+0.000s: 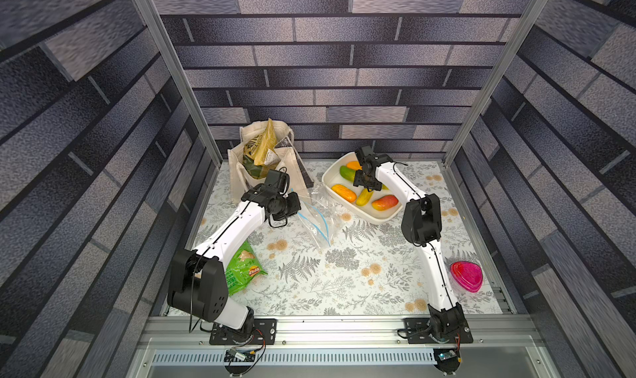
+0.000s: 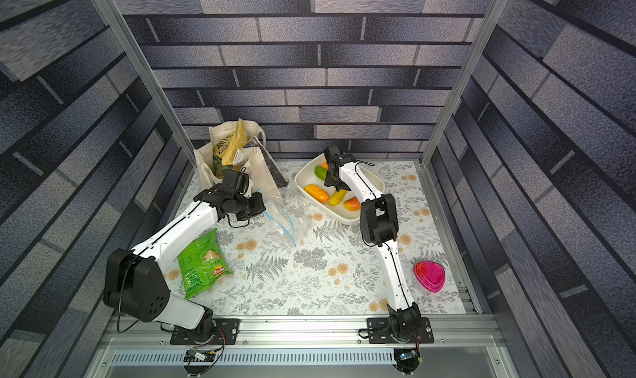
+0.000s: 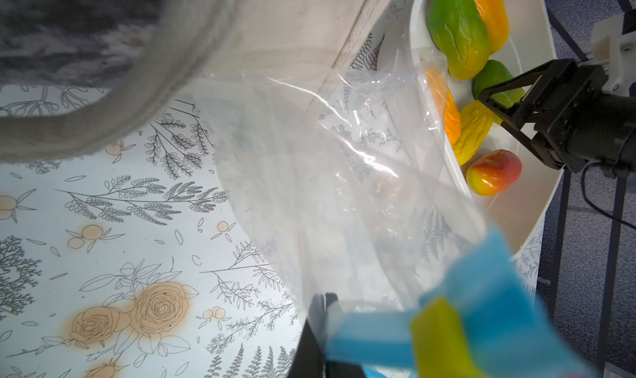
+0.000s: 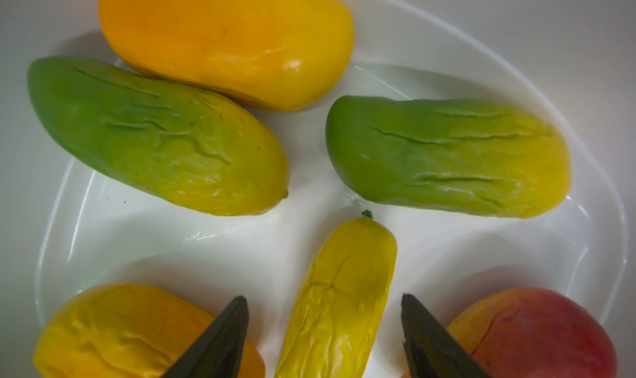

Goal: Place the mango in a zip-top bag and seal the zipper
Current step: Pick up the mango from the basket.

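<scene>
Your right gripper (image 4: 323,297) open, straddling yellow mango (image 4: 344,255); red mango (image 4: 537,335) close beside, closing jaws may snag it. Left gripper (image 1: 296,210) clenched on zipper (image 3: 481,290), probably (view blurred); thin hold may slip.

A beige canvas tote (image 1: 241,178) stands at the far left, close to the brick-patterned back wall (image 1: 327,70), with 1 yellow-olive packet (image 1: 267,145) sticking out of its mouth. A green crisp packet (image 1: 241,273) lies flat at the near left. A white basin (image 1: 380,218) sits far, right of centre. 1 pink container (image 1: 466,276) rests near the right edge, well apart from the basin. A cloth printed with grey ferns and peach flowers (image 1: 327,283) covers the table.
</scene>
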`<state>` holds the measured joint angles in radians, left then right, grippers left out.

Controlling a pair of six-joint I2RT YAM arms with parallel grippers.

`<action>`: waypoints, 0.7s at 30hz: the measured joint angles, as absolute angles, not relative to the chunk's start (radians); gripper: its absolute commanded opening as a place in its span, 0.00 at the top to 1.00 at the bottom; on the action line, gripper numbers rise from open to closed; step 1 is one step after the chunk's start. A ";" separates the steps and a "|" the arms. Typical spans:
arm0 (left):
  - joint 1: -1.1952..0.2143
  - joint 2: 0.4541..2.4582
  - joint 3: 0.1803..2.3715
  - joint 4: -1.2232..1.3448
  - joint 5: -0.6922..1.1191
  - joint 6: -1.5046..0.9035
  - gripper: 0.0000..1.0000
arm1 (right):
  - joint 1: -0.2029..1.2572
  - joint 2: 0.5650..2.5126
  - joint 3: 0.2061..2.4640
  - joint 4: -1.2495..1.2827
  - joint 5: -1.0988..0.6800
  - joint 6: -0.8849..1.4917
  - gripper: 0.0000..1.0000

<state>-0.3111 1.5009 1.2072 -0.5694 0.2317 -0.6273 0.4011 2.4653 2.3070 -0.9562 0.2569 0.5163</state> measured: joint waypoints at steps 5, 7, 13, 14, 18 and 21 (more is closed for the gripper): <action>-0.311 1.501 1.211 -0.567 0.232 -0.628 1.00 | 0.401 2.490 2.307 -0.997 0.254 0.516 0.27; -0.311 1.501 1.213 -0.564 0.232 -0.628 1.00 | 0.401 2.491 2.307 -1.008 0.254 0.516 0.32; -0.311 1.501 1.213 -0.561 0.233 -0.628 1.00 | 0.396 2.515 2.328 -1.021 0.242 0.513 0.48; -0.311 1.501 1.213 -0.561 0.233 -0.628 1.00 | 0.395 2.523 2.334 -1.021 0.239 0.513 0.51; -0.314 1.501 1.213 -0.561 0.233 -0.628 1.00 | 0.388 2.534 2.352 -1.021 0.227 0.504 0.68; -0.315 1.501 1.214 -0.561 0.233 -0.628 1.00 | 0.385 2.532 2.348 -1.015 0.208 0.493 0.76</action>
